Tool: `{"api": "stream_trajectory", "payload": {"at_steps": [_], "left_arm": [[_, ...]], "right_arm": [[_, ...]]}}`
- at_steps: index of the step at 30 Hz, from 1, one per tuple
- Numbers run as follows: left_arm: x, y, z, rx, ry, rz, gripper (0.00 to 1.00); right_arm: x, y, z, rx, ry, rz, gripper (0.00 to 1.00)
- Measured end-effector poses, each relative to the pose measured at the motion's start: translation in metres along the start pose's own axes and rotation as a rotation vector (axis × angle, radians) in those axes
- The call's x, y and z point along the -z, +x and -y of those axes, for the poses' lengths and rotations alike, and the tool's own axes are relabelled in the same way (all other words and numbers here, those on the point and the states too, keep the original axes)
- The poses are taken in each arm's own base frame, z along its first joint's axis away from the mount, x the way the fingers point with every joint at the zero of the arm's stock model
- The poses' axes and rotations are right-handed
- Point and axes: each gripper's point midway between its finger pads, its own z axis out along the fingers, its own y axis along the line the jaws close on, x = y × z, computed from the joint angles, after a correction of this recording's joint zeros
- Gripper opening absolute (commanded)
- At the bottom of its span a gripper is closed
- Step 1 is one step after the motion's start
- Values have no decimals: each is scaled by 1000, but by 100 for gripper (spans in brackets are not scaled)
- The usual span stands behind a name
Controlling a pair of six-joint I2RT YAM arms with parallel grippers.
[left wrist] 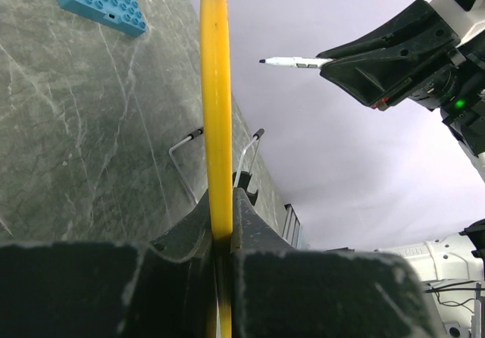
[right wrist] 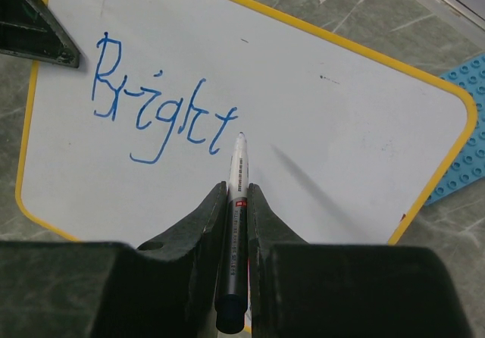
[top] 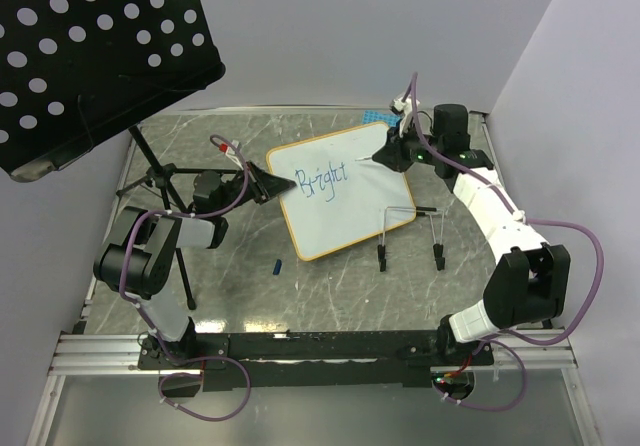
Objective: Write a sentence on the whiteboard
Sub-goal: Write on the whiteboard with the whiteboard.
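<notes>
Marble table [top: 335, 301]; whiteboard [right wrist: 326, 126] face-on R-wrist, edge-on L-wrist

The room was bright, with even, soft light. The marker [right wrist: 237, 173] threw a faint grey, soft-edged shadow rightward across the whiteboard [right wrist: 356, 103]. Close to the lens, the left tool [left wrist: 221, 215] and right tool [right wrist: 236, 192] looked dark and blurred. From above, the tabletop [top: 330, 296] was sharp.

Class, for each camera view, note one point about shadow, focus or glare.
Top external: even light, the blue writing on the whiteboard small but legible. Left wrist: the left gripper's fingers are dark and soft; board seen edge-on. Right wrist: the marker throws a soft shadow rightward; writing sharp, no glare.
</notes>
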Motion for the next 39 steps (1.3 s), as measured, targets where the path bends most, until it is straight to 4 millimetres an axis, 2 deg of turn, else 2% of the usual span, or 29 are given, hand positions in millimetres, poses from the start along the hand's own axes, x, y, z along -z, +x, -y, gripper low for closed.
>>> {"api": "stream_trajectory", "payload": {"at_steps": [12, 39], "left_arm": [[4, 5, 0, 8, -5, -2, 1], [7, -2, 18, -2, 30, 16, 1]], "right_arm": [[12, 0, 15, -8, 38, 28, 0], [9, -11, 16, -8, 27, 61, 0]]}}
